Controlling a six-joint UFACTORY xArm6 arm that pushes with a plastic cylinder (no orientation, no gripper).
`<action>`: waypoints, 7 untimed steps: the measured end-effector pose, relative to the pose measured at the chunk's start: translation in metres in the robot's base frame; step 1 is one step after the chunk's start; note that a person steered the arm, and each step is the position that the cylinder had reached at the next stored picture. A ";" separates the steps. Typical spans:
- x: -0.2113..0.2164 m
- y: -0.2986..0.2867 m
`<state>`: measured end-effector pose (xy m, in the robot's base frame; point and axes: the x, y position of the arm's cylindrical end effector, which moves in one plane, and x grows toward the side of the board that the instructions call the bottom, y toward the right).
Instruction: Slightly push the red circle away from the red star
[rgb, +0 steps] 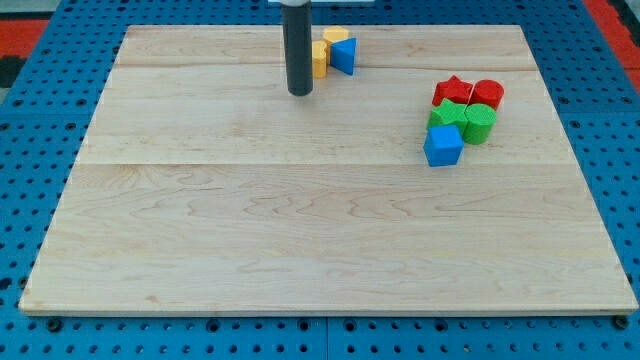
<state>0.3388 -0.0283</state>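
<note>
Camera view, desk: a pale wooden desk (300, 230) lies on a blue pegboard (40, 90).

Camera view, my tip: my tip (300, 94) sits near the view's top, left of centre, at the lower end of the dark rod.

Jaws: this arm has none, only the rod, so there is nothing to call released or clenched.

Near my tip: a yellow block (320, 58), a second yellow block (335, 36) and a blue block (345, 55) cluster just to the tip's right, toward the view's top; their shapes are hard to make out.

Red circle: the red circle (488, 95) stands at the view's right, on the right-hand top corner of a tight cluster.

Red star: the red star (453, 92) is touching or just beside the red circle, on its left.

Rest of cluster: a green block (448, 113) and a green round block (480, 122) sit just below the red pair, and a blue cube (443, 145) lies lowest.

Key relation: the red circle lies well apart from my tip, to the view's right and slightly lower, with the red star on the nearer side.

Judgement: the push should carry the circle toward the view's right, so my tip likely has to enter between the two reds or graze the circle from the top-left; the near-absent gap makes nudging the star the main risk.
</note>
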 end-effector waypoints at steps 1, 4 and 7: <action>0.056 0.011; 0.125 0.045; 0.192 0.070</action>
<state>0.5304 0.0421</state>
